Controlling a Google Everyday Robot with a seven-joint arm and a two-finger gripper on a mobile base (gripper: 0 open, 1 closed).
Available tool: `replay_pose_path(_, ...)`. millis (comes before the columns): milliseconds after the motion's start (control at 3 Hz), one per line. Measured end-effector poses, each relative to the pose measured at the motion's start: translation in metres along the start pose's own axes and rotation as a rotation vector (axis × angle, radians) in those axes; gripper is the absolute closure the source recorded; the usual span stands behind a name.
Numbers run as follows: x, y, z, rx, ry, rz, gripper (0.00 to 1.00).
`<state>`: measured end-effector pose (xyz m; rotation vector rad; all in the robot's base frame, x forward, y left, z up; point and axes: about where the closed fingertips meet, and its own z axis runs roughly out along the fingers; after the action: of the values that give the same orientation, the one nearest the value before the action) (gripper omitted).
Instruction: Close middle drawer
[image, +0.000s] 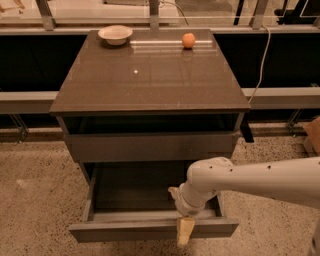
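Note:
The middle drawer (135, 231) is pulled far out of the grey-brown cabinet, low in the camera view. Its narrow flat front panel faces me and its shallow grey box (135, 187) looks empty. Above it sits the drawer with the taller front panel (150, 146), nearly flush with the cabinet. My gripper (184, 227), with yellowish tips at the end of the white arm (260, 177), hangs down over the right-of-middle part of the middle drawer's front panel, at its top edge. Whether it touches the panel is unclear.
The cabinet top (150, 75) carries a white bowl (115, 34) at the back left and an orange fruit (188, 40) at the back right. A dark gap shows under the top. A cable (262, 55) hangs at the right. Speckled floor surrounds the cabinet.

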<state>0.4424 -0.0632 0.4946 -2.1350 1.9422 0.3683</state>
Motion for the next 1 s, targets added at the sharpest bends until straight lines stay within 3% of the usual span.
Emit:
replay_pose_path(333,0.012,0.008,0.031,-0.013,0.003,0.020,0.00)
replay_pose_path(1000,0.021,-0.011,0.070,0.042,-0.005,0.047,0.41)
